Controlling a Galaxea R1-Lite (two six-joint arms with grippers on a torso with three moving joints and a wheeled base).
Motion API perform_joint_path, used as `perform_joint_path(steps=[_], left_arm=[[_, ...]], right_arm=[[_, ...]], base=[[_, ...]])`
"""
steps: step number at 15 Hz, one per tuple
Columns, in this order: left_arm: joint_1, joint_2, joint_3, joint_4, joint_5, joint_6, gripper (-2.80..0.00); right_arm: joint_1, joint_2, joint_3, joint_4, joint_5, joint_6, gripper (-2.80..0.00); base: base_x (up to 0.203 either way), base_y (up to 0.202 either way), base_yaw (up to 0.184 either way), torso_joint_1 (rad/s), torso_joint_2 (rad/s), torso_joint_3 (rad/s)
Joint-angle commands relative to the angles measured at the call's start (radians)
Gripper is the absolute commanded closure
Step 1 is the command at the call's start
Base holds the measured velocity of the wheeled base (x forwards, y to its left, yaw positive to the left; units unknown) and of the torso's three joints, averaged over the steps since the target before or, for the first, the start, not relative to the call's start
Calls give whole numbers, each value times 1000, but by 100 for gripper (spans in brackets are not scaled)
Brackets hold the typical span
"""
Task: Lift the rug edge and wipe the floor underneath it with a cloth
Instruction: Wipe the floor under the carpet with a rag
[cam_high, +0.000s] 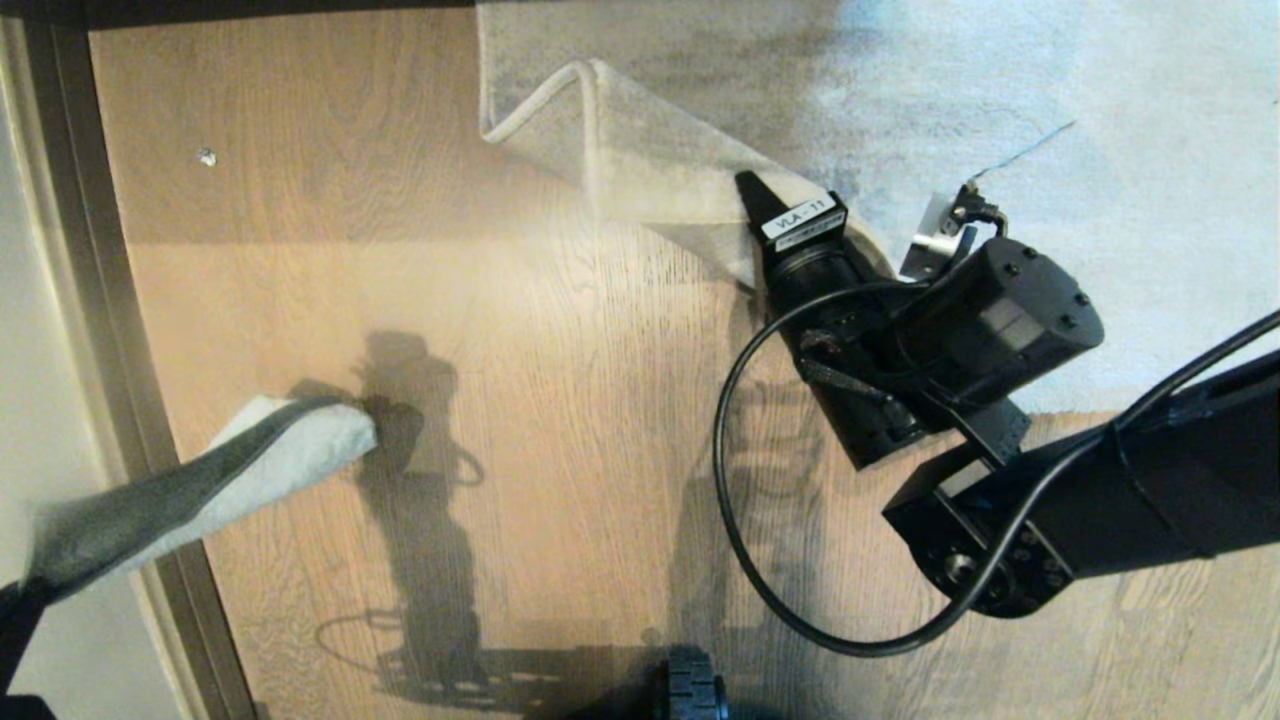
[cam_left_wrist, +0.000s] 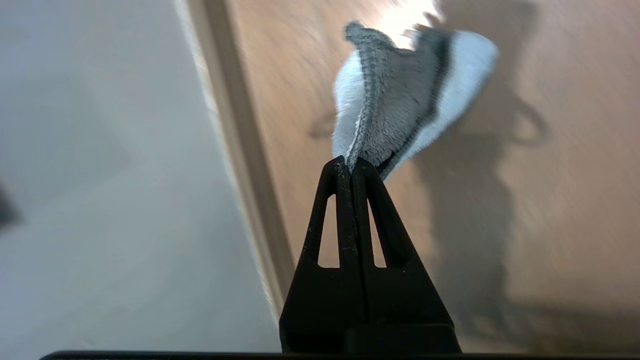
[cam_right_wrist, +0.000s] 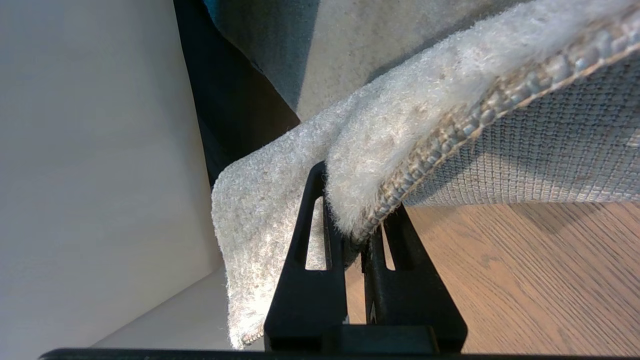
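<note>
The right wrist view is showing what the head view is hiding: the right gripper (cam_right_wrist: 361, 240) is pinching the rug edge (cam_right_wrist: 400, 200), its stitched border and woven backing hanging clear of the floor (cam_right_wrist: 500, 275). From the head view the right gripper (cam_high: 752, 195) is mostly lying behind its own labelled housing, with only one dark fingertip poking onto the folded-up rug edge (cam_high: 620, 150) near the picture's top middle. The left wrist view is giving the close look at the left gripper (cam_left_wrist: 352, 165), whose fingers are pressing together on the cloth (cam_left_wrist: 400, 95), grey face and white face both fanning out above the wood. In the head view the cloth (cam_high: 220, 475) is stretching in from the lower left over the dark baseboard (cam_high: 120, 400), while the left gripper itself is being cut off at the corner. The right arm is reaching in from the right, angled down toward the rug.
</note>
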Motion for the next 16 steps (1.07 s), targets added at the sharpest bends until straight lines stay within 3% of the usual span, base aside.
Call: perform_joint_path(steps=[1, 3, 5, 7, 10, 16], left_arm=[[-1, -179, -1, 176, -66, -4, 0], [0, -324, -1, 345, -134, -7, 0], [1, -358, 0, 461, -216, -31, 0], [1, -353, 0, 515, -328, -61, 0], [1, -352, 0, 591, -423, -77, 0], [1, -352, 0, 628, -433, -118, 0]], right_arm=[[1, 0, 0, -48, -2, 4, 0], [1, -1, 0, -48, -2, 4, 0], [1, -1, -2, -48, -1, 3, 0], [1, -1, -2, -48, -1, 3, 0], [1, -2, -2, -48, -1, 3, 0], [1, 6, -8, -48, 10, 3, 0]], base=[[0, 0, 0, 0, 0, 0], [0, 0, 0, 0, 0, 0], [0, 0, 0, 0, 0, 0], [0, 0, 0, 0, 0, 0], [0, 0, 0, 0, 0, 0], [0, 0, 0, 0, 0, 0]])
